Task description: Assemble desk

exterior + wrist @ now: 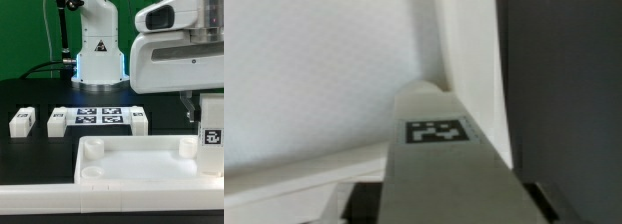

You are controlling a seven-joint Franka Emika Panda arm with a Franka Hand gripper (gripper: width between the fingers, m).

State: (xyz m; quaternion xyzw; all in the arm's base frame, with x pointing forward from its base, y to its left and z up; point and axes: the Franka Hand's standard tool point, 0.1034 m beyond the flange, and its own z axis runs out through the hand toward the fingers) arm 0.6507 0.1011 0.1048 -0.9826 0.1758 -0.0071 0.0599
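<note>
The white desk tabletop [140,165] lies at the front with its rim up and round sockets [91,148] in its corners. My gripper [204,106] is shut on a white leg [211,136] bearing a black-and-white tag, held upright at the tabletop's near corner on the exterior view's right, next to the socket [186,146] there. In the wrist view my gripper [446,205] holds the leg [441,160] lengthwise, with its tagged far end over the tabletop's inner corner [331,90]. Whether the leg touches the tabletop I cannot tell.
Three loose legs [22,121] [57,122] [138,121] lie on the black table behind the tabletop. The marker board [97,116] lies between them. The robot base [98,50] stands at the back. A white ledge [40,192] runs along the front.
</note>
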